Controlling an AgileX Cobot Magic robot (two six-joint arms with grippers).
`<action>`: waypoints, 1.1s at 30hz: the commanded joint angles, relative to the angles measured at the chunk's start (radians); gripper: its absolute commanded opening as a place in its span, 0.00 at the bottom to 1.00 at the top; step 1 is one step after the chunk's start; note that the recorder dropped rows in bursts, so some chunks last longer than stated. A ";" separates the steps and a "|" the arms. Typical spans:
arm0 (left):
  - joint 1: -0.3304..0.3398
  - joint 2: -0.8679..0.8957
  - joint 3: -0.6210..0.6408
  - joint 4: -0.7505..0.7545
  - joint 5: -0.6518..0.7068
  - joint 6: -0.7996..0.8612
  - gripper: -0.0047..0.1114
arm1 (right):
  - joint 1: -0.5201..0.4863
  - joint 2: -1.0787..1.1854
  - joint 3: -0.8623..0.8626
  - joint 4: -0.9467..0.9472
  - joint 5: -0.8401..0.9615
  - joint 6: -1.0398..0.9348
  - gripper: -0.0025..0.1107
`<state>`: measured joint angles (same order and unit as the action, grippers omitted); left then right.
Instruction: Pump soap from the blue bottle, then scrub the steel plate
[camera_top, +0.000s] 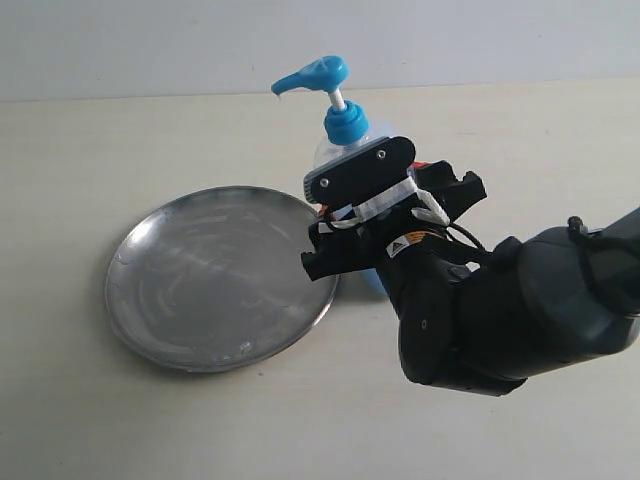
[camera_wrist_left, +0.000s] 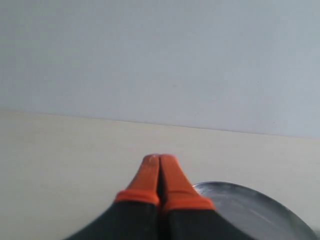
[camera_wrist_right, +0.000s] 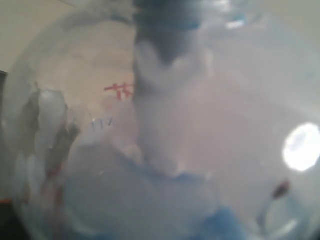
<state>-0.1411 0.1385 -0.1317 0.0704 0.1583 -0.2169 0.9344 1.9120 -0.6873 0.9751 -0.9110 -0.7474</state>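
Note:
The blue bottle (camera_top: 345, 125) stands upright just right of the steel plate (camera_top: 215, 275), its pump head pointing left over the plate's far edge. My right gripper (camera_top: 385, 225) sits around the bottle's body, and its wrist hides the fingers. In the right wrist view the clear bottle (camera_wrist_right: 165, 125) fills the picture, with light blue soap (camera_wrist_right: 150, 200) low inside it. My left gripper (camera_wrist_left: 160, 160) is shut with nothing between its orange fingertips. It is moving well above the table, away from the plate, and does not show in the exterior view. No soap shows on the plate.
The pale table (camera_top: 120, 130) runs back to a light wall (camera_top: 150, 40). The bulky dark right arm (camera_top: 520, 310) reaches in from the right edge.

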 joint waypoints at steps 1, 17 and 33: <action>0.002 0.148 -0.122 -0.006 0.003 0.065 0.04 | -0.004 -0.003 -0.003 0.000 0.047 -0.012 0.02; 0.002 0.682 -0.502 -0.027 0.201 0.146 0.04 | -0.004 -0.085 -0.003 -0.010 0.064 -0.038 0.02; -0.022 0.723 -0.509 -0.083 0.070 0.155 0.04 | -0.004 -0.083 -0.003 0.009 0.094 -0.102 0.02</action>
<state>-0.1436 0.8592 -0.6325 0.0144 0.2424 -0.0780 0.9344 1.8443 -0.6892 0.9998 -0.7811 -0.8282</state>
